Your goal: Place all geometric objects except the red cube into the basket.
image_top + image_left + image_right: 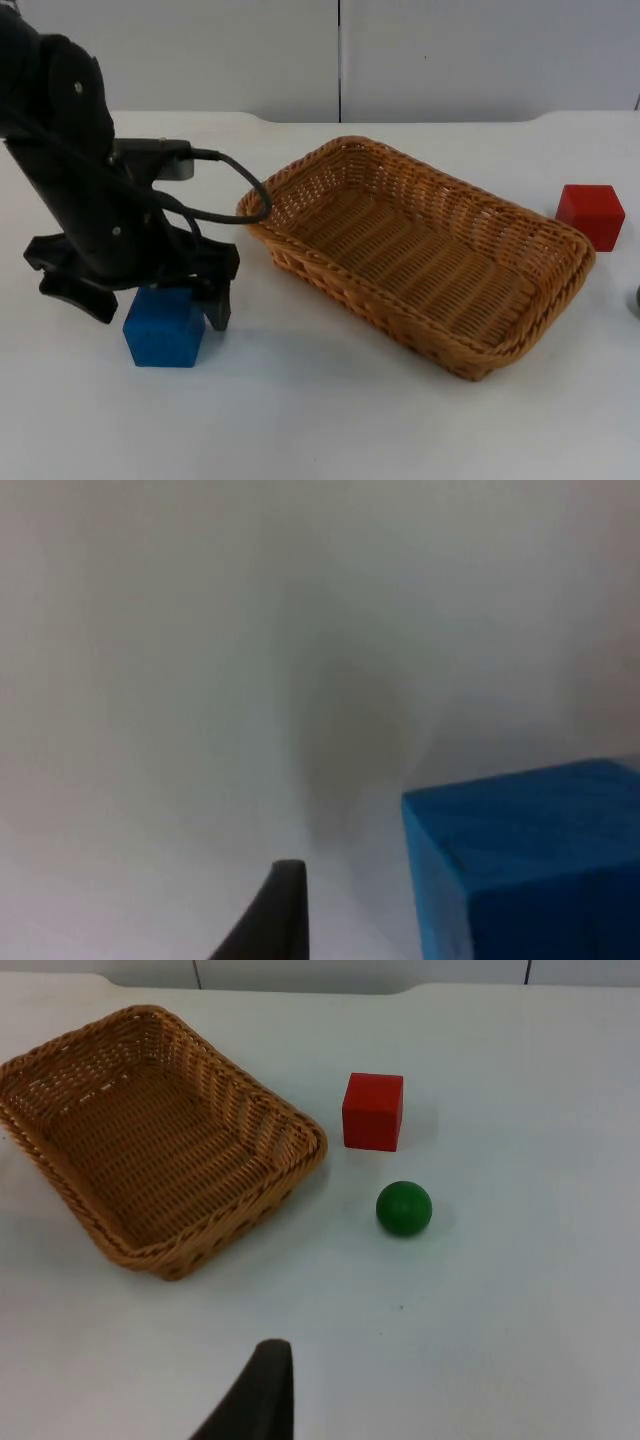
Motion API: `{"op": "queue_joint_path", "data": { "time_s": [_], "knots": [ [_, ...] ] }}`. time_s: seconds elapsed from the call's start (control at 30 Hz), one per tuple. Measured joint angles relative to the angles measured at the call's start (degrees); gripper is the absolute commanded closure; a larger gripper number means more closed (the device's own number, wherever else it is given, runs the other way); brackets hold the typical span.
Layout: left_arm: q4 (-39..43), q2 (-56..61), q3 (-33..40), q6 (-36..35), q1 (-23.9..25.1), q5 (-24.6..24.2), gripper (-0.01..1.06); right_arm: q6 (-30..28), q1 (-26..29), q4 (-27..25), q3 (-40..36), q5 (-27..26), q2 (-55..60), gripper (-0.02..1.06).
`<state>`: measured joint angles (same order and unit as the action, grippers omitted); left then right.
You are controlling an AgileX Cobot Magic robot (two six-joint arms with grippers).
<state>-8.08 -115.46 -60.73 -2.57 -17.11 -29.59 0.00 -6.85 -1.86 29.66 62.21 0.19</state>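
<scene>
Standing empty at the table's middle, the brown woven wicker basket [420, 255] awaits its first item. The left gripper [150, 300] is low over the blue wooden cube [163, 327], fingers spread around it, nothing gripped; closing and lifting come next. The right gripper is open; it waits, viewing the red cube [373, 1111] and small green ball [404, 1208].

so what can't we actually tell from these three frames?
- Left end effector over the blue cube: the top view has the arm covering the cube's upper part, so contact and finger gap are unreadable; the left wrist view is blurred, with the cube cut off at the edge.
- Green ball: seen from the right wrist, beside the red cube.
- The far wall of the basket hides the table behind it.
</scene>
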Motion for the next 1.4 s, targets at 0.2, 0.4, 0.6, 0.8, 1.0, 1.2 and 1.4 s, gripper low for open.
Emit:
{"op": "queue_joint_path", "data": {
  "time_s": [0.2,0.4,0.6,0.8,1.0,1.2,1.4],
  "knots": [
    [-1.3,-1.4,0.0,-0.1,0.0,1.0,0.28,0.0,0.0,0.0,0.0,0.0,0.0,-0.01],
    [-1.6,-2.0,-0.1,-0.2,0.0,1.0,0.84,0.0,0.0,0.0,0.0,0.0,0.0,-0.01],
    [-0.5,-1.6,-0.1,0.6,0.0,-1.3,1.05,0.0,0.0,0.0,0.0,0.0,0.0,-0.01],
    [-3.3,6.5,-0.1,8.7,0.0,-6.7,1.05,0.0,0.0,0.0,0.0,0.0,0.0,-0.01],
    [-4.1,20.5,-0.1,10.0,0.0,-7.2,1.05,0.0,0.0,0.0,0.0,0.0,0.0,-0.01],
    [-4.2,28.7,-0.1,10.9,0.0,-7.1,1.05,0.0,0.0,0.0,0.0,0.0,0.0,-0.01],
    [-6.8,28.8,-0.2,14.2,-1.4,-4.2,1.05,0.0,0.0,0.0,0.0,0.0,0.0,-0.01]
  ]
}}
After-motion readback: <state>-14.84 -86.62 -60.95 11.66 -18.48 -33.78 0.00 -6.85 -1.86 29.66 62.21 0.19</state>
